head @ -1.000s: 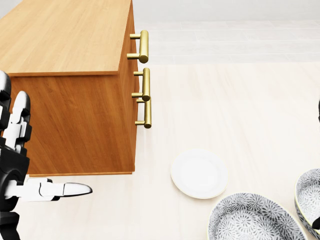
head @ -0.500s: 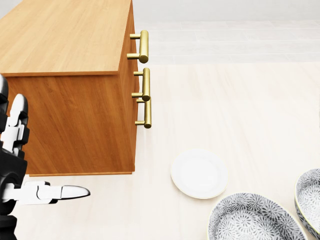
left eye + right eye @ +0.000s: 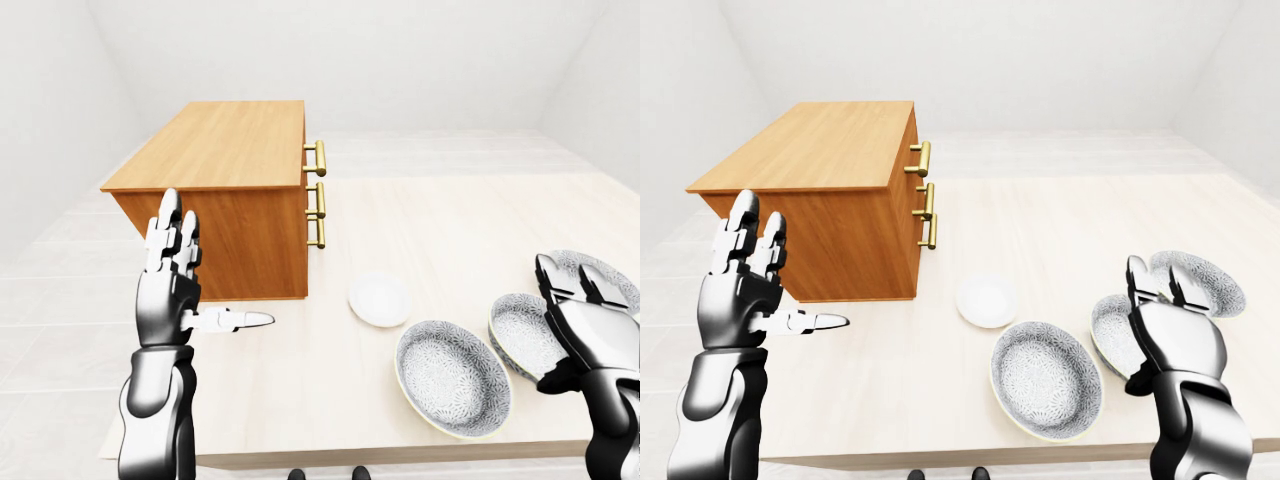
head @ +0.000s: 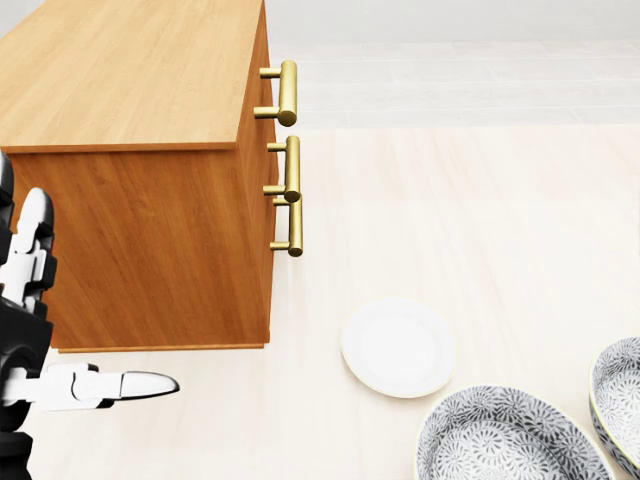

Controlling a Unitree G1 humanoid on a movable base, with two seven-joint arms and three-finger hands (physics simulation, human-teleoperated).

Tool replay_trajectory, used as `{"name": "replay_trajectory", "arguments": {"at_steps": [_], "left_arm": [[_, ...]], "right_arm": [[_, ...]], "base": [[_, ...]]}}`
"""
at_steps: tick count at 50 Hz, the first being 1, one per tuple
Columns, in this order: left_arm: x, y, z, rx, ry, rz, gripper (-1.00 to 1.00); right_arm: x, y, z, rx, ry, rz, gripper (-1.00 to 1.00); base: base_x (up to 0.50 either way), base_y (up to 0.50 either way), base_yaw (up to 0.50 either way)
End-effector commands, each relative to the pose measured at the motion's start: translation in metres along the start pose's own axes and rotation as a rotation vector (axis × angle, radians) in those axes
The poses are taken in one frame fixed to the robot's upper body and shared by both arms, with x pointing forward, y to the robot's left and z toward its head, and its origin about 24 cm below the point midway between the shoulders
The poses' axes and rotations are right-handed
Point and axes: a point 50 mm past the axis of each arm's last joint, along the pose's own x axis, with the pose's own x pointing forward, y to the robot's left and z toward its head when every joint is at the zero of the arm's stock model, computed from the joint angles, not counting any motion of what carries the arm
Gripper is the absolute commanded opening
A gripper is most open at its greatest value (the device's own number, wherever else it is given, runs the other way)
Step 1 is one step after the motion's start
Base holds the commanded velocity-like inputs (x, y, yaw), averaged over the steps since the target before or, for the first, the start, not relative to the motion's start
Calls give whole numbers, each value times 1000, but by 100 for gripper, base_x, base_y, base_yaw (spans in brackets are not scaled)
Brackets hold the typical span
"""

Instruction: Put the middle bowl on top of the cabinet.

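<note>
Patterned middle bowl [image 3: 1110,337] sitting on table [image 3: 300,385]; right hand [image 3: 1175,340] hovering alongside, fingers apart; left hand [image 3: 172,278] likewise spread.

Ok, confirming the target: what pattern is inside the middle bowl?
Grey-and-white floral pattern on the middle bowl; left-eye view shows it best.

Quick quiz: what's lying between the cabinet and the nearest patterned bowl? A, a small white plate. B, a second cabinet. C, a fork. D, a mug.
A: a small white plate lies flat between the cabinet and the nearest patterned bowl, touching neither.
</note>
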Motion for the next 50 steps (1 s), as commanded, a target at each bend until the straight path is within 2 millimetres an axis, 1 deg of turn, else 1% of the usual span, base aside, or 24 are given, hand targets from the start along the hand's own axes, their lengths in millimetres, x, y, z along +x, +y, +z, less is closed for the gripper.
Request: {"name": "replay_trajectory", "arguments": {"at_steps": [1,5,9,16,22,26,29,31,33,39,45,50], "left_arm": [[0,0,0,1,-1,1,100],[0,-1,1,3,-3,1,100],[-3,-1,7,7,-23,-1,100],[-3,-1,4,13,-10,-1,100],[-3,1,10,15,-36,4,100],[-1,0,4,19,-16,4,100],[-2,0,5,23,-18,6,100],[-4,1,12,25,-40,6,100],[-4,1,14,25,-50,6,100],[-5,1,13,39,-43,15,100],[-6,2,17,39,-59,18,100],[-5,2,12,40,-39,23,100]], "right_arm": [[1,12,-7,-34,43,40,100],[2,16,-10,-46,53,46,100],[3,21,-10,-55,57,56,100],[5,29,-10,-72,58,74,100],[7,34,-11,-89,60,88,100],[8,38,-11,-92,58,96,100],[8,39,-11,-99,58,97,100],[8,38,-11,-99,57,99,100],[8,39,-11,-99,56,102,100],[4,46,-11,-110,59,109,100],[4,48,-13,-112,64,114,100],[1,54,-12,-124,67,120,100]], "base": [[0,0,0],[0,0,0],[0,0,0],[0,0,0],[0,0,0],[0,0,0],[0,0,0],[0,0,0],[0,0,0],[0,0,0],[0,0,0],[0,0,0]]}}
